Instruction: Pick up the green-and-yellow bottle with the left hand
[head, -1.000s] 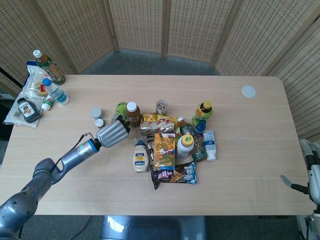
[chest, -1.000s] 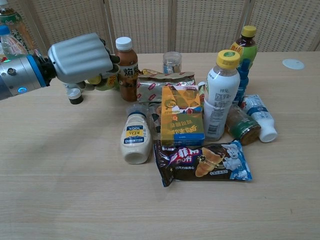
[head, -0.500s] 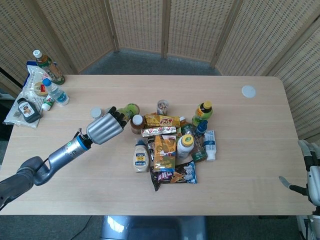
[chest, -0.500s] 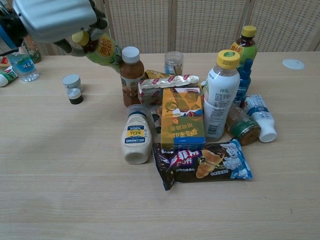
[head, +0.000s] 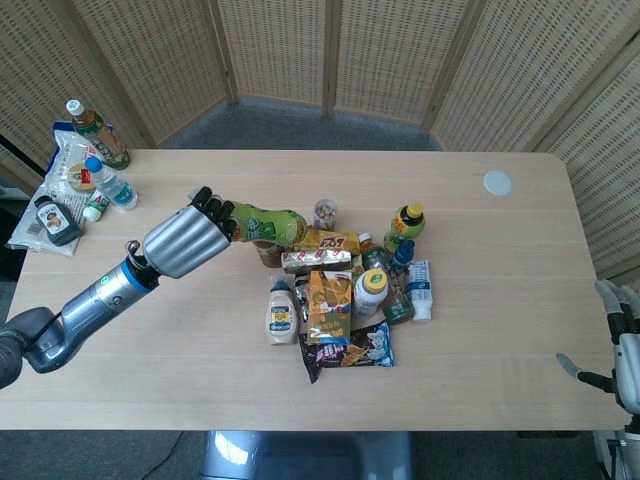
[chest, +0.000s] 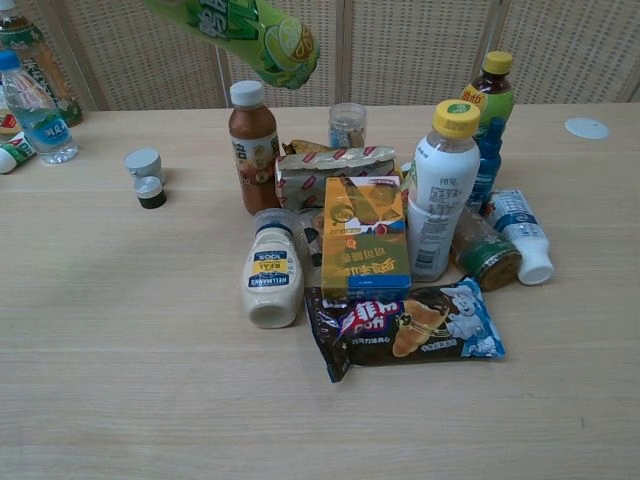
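Observation:
My left hand holds the green-and-yellow bottle by its neck end, lifted off the table and lying nearly sideways with its base toward the pile. In the chest view only the bottle's lower body shows at the top edge, above the brown bottle with the white cap; the hand itself is out of that frame. My right hand sits at the far right edge, off the table, its fingers apart and holding nothing.
A pile of goods fills the table's middle: a mayonnaise bottle, an orange box, a snack bag, a white bottle with yellow cap, a second green bottle. Two small jars stand left. More bottles lie far left.
My left hand has risen with the bottle, which now hangs clear of the table above the brown bottle. The right hand has stayed still.

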